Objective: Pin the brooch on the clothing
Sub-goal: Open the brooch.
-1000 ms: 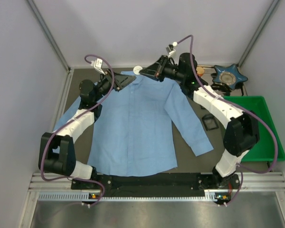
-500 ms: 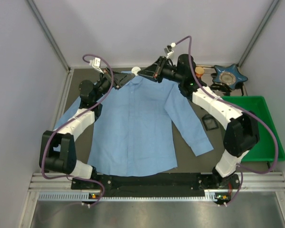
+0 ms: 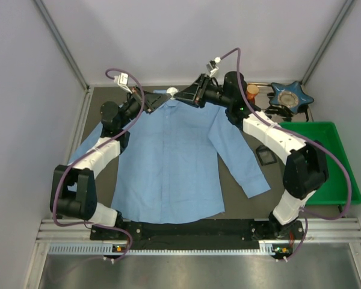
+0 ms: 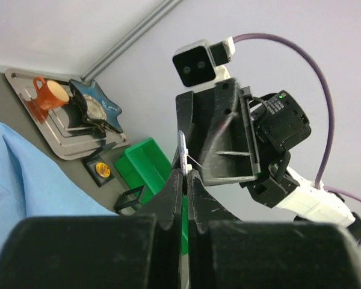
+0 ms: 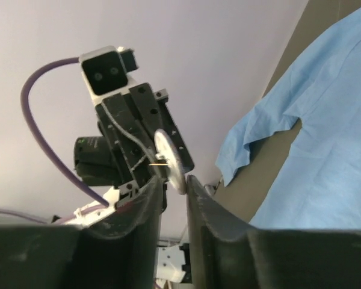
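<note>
Top external view: the clothing, a light blue shirt, lies flat and face up on the table, collar toward the far edge and sleeves spread. Both arms reach over the collar, and the left gripper and right gripper meet tip to tip there. The brooch, a small white disc, sits between the two tips above the collar and clear of the fabric. A green bin stands at the right edge, with a blue star-shaped dish and an orange cup at the far right corner. Left wrist view: the left jaws are closed, pinching the brooch, which rises edge-on from the fingertips with its thin pin pointing toward the right gripper directly opposite. The cup and the dish rest on a metal tray. Right wrist view: the right fingers stand narrowly parted, and the lower edge of the disc lies at the mouth of that gap. Whether the pads touch the disc cannot be determined. The shirt lies below and to the right.
</note>
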Robot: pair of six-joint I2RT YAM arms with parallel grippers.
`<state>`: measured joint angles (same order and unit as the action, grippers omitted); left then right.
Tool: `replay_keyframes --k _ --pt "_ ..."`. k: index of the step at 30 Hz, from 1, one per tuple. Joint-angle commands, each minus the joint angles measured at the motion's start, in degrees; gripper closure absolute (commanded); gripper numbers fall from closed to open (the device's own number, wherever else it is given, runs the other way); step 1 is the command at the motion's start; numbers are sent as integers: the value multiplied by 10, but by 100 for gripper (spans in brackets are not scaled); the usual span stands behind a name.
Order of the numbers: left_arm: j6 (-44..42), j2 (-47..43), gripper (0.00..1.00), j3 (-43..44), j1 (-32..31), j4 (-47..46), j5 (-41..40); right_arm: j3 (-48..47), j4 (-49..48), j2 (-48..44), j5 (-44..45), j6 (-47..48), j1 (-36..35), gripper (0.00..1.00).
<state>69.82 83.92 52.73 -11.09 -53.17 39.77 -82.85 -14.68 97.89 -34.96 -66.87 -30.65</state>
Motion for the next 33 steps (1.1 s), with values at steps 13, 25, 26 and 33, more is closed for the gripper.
replay_keyframes --k 13,25,26,33 --pt "-665 -90 100 154 15 725 278 -46 253 -72 -230 550 48 40" --pt "-777 -68 100 204 -30 884 292 -31 271 -72 -274 629 -18 56" --pt "-778 -68 100 206 -30 884 295 -29 271 -71 -276 633 -21 57" --pt "-783 -72 100 204 -31 886 314 -20 289 -61 -305 648 -30 58"
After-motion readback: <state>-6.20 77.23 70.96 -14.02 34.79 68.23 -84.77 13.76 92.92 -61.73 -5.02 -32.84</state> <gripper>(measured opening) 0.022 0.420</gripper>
